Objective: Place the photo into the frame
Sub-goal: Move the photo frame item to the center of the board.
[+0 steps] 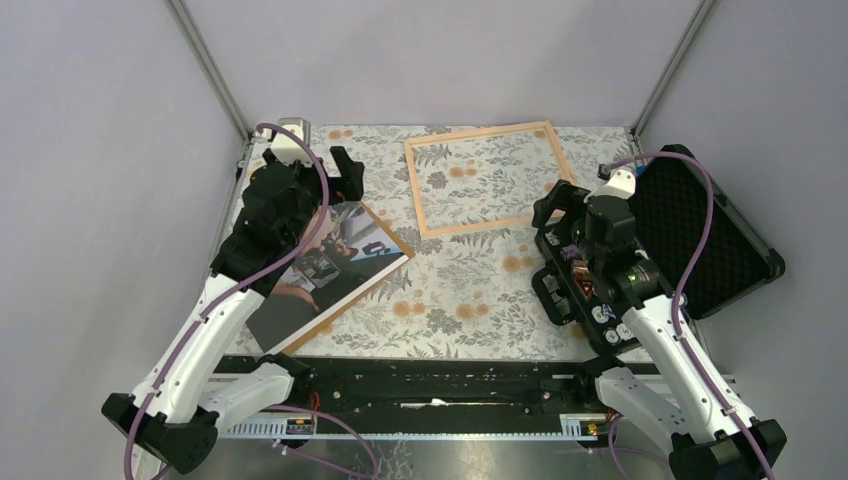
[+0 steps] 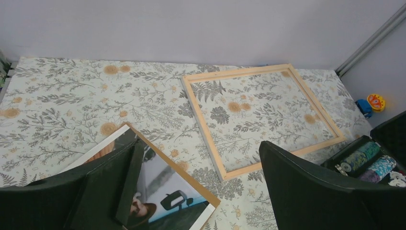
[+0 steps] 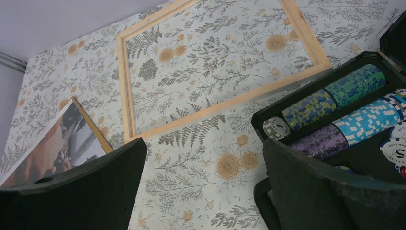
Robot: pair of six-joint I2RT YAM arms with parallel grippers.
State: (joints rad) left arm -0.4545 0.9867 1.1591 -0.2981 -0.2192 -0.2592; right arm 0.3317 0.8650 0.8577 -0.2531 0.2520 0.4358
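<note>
Though beside frame (image 1: 415, 189) — photo (image 1: 350, 245), apparently flat

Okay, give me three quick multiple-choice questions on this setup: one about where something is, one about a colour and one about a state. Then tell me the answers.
1. Where does the photo lie relative to the frame?
A. Inside it.
B. To its left, apart from it.
C. Stacked on top of it.

2. What colour are the frame's rails?
A. Black.
B. Light wood.
C. Red.

3. How do the left jaws stand?
A. Shut on the photo.
B. Shut on the frame.
C. Open.

Answers:
1 B, because the tablecloth shows between the two.
2 B, because the rails look like pale wood in every view.
3 C, because the left wrist view shows a wide gap between them.
</note>
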